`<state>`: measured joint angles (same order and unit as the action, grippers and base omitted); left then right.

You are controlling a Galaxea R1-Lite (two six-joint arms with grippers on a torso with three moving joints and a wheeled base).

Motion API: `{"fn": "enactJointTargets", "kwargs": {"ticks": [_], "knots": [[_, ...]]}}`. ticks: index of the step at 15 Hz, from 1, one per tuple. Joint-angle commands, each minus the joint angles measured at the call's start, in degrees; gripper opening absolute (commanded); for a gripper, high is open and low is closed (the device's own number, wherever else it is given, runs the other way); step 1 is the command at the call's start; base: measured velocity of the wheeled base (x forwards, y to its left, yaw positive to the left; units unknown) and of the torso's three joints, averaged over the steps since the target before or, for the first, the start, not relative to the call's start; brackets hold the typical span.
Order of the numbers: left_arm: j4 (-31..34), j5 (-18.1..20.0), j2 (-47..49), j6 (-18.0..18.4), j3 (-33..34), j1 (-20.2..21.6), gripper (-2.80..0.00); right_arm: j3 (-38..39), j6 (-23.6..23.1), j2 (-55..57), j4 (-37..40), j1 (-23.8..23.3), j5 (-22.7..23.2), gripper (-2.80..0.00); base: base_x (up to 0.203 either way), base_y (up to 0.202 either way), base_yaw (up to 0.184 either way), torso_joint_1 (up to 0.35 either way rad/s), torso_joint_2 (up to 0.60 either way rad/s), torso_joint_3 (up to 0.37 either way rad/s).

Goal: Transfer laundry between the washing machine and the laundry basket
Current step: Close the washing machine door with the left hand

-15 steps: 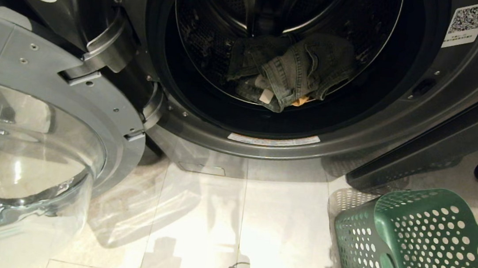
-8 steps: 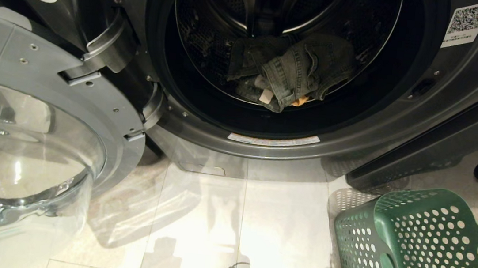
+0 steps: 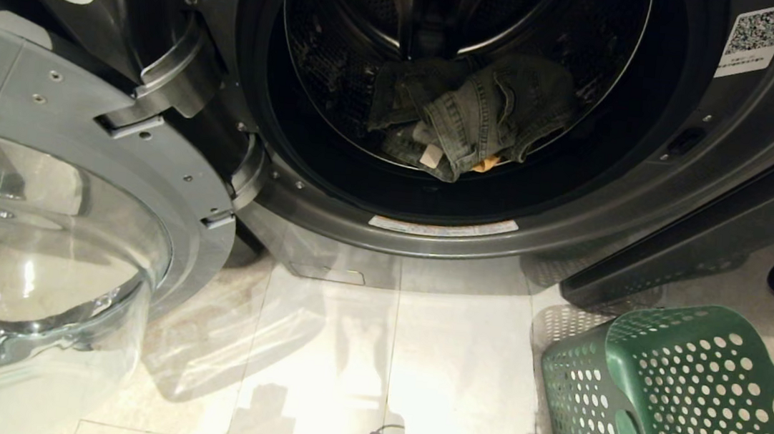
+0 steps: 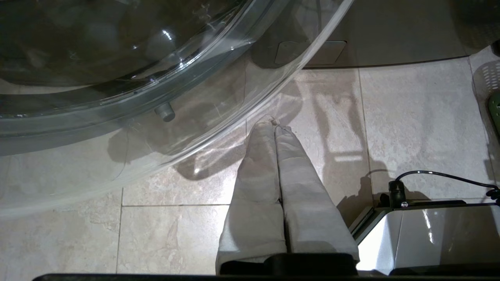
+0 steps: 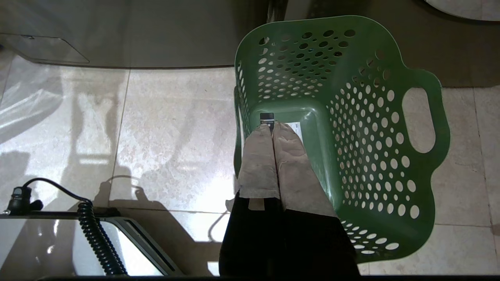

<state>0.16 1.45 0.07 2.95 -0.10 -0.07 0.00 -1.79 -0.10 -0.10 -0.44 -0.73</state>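
The washing machine [image 3: 651, 166] stands with its door [image 3: 57, 211] swung wide; the laundry [image 3: 470, 111], grey-green with a yellow scrap, lies in the drum. The laundry basket [image 5: 390, 164] sits on the floor [image 3: 343, 356] at its right front corner. The left gripper [image 4: 273, 124] and right gripper [image 5: 272, 127] both hang pressed together, holding nothing

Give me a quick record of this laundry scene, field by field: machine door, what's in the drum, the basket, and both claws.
door: washing machine door swung open to the robot's left
drum: grey-green laundry piled inside, a bit of yellow-orange showing beneath
basket: laundry basket on the floor at the robot's right, no garments in it
left claw: shut, holding nothing, over the tiles beside the door glass
right claw: shut, holding nothing, above the basket
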Motion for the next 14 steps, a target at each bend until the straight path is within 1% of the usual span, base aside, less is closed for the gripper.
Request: {"fn": "enactJointTargets", "kwargs": {"ticks": [1, 4, 7, 12, 14], "knots": [[0.02, -0.04, 0.01, 0.19, 0.01, -0.10, -2.80, 0.09, -0.31, 0.10, 0.01, 0.00, 0.11, -2.80, 0.000, 0.000, 0.000, 0.000, 0.00, 0.000], [0.05, -0.04, 0.06, 0.65, 0.10, -0.03, -2.80, 0.00, 0.87, 0.10, -0.17, 0.00, -0.06, -2.80, 0.000, 0.000, 0.000, 0.000, 0.00, 0.000], [0.02, -0.04, 0.01, 0.74, 0.10, -0.01, -2.80, 0.00, 1.09, 0.18, -0.08, 0.00, -0.06, -2.80, 0.000, 0.000, 0.000, 0.002, 0.00, 0.031], [0.27, -0.04, 0.01, 0.74, 0.01, -0.01, -2.80, 0.00, 0.80, 0.13, -0.08, 0.00, 0.01, -2.80, 0.000, 0.000, 0.000, 0.002, 0.00, 0.179], [0.37, -0.04, 0.01, 0.74, -0.08, -0.01, -2.80, 0.00, 1.60, 0.10, -0.10, 0.00, -0.06, -2.80, 0.000, 0.000, 0.000, 0.006, 0.00, 0.197]]}}
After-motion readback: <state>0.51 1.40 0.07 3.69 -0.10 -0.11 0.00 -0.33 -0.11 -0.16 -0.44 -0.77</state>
